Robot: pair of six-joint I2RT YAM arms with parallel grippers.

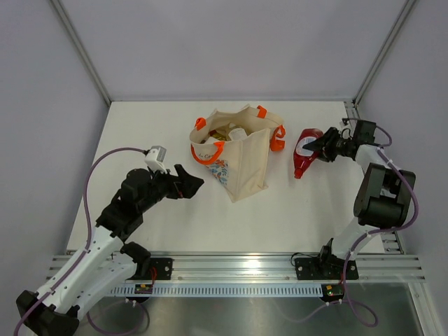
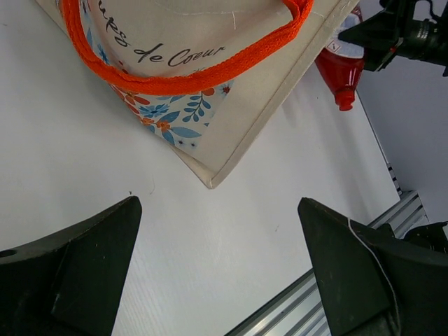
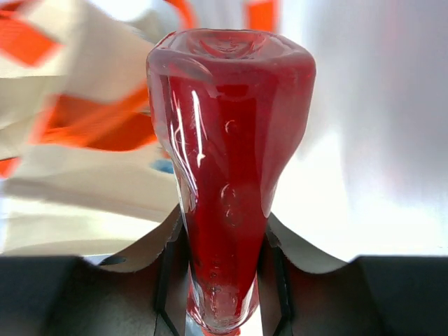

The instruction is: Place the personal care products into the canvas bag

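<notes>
The canvas bag point(image 1: 234, 154) stands open mid-table with orange handles; its floral print faces my left gripper, as the left wrist view point(image 2: 210, 70) shows. Bottles show in its mouth point(image 1: 229, 133), one yellowish and one white. The red bottle point(image 1: 304, 154) is just right of the bag, cap end toward the near edge. My right gripper point(image 1: 323, 147) is shut on its middle, and the right wrist view shows the bottle point(image 3: 227, 175) squeezed between the fingers point(image 3: 171, 280). My left gripper point(image 1: 190, 183) is open and empty, left of and nearer than the bag. The green and clear-beige bottles are hidden.
The white table point(image 1: 175, 231) ends at a metal rail point(image 1: 238, 266) along the near edge. Grey walls close in the back and sides. In the left wrist view the red bottle point(image 2: 343, 70) and the right gripper point(image 2: 392, 35) show beyond the bag's corner.
</notes>
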